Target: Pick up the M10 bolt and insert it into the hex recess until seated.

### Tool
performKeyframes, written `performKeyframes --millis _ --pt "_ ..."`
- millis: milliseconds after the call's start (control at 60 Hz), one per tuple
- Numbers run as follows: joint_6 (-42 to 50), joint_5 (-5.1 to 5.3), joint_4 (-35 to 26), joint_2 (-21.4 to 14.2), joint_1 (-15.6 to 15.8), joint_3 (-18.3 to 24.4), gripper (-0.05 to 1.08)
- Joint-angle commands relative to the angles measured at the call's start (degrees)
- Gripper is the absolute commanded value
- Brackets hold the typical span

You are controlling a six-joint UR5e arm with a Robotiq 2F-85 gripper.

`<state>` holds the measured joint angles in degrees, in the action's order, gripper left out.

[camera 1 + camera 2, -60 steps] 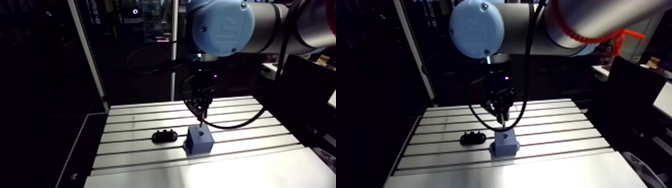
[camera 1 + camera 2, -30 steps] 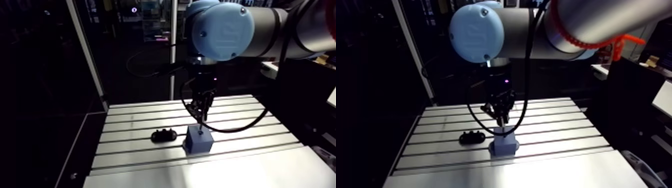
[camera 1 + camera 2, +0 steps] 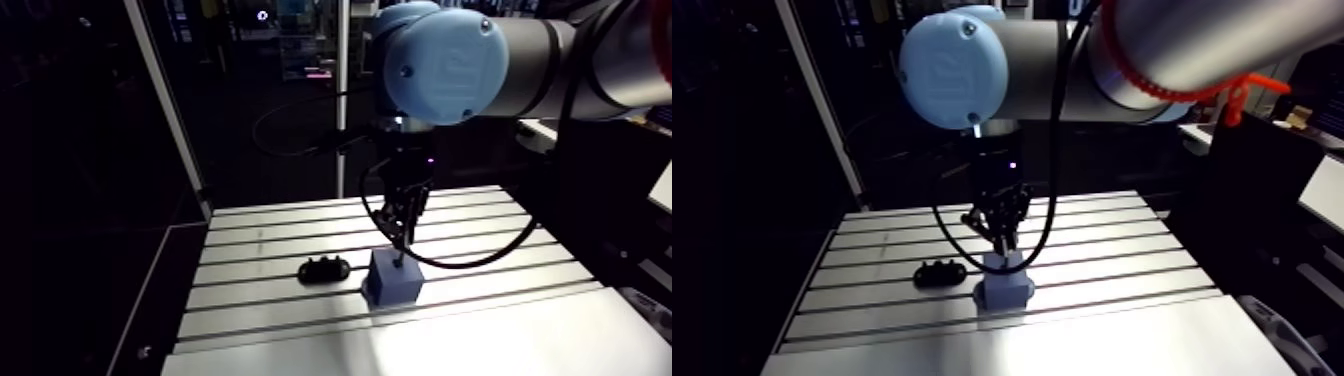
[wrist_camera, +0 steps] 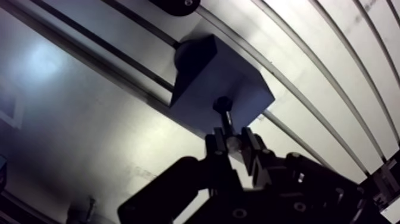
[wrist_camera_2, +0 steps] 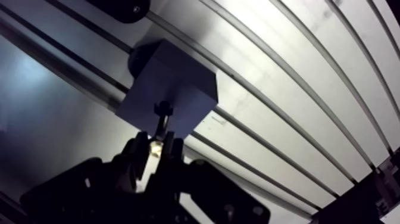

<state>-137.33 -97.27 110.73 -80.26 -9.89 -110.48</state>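
Small black part (image 3: 324, 268) on slotted table (image 3: 260, 250), left of blue-grey block (image 3: 392, 280), apart from it. Gripper (image 4: 232, 138) above block, jaws pinching M10 bolt (image 4: 224, 113) by shank, head down at block's top face (recess hidden under it). Risk: hex flats misaligned w/ recess, so head jams on rim; pushing then tilts or slips bolt in the pinch.

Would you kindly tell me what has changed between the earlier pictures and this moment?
The hand has come down a little toward the blue block, still shut on the bolt. The bolt's head is now at the block's top face, but I cannot tell whether it is seated. Nothing was let go. The block, the small black part and the table stayed put; only the camera shifted slightly.
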Motion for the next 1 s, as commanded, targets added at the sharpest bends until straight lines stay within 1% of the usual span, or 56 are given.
performKeyframes --millis 17,550,633,733,833,1000 --pt "0.2 0.02 0.0 0.0 0.0 0.0 0.81" --pt "0.3 0.1 0.1 0.1 0.1 -0.2 0.81" --pt "0.3 0.03 0.1 0.6 0.1 -0.2 0.81" --pt "0.3 0.1 0.2 0.8 0.1 -0.2 0.81" --pt "0.3 0.35 1.8 1.0 0.2 -0.2 0.81" --pt "0.3 0.37 1.8 1.4 0.3 -0.1 0.81"
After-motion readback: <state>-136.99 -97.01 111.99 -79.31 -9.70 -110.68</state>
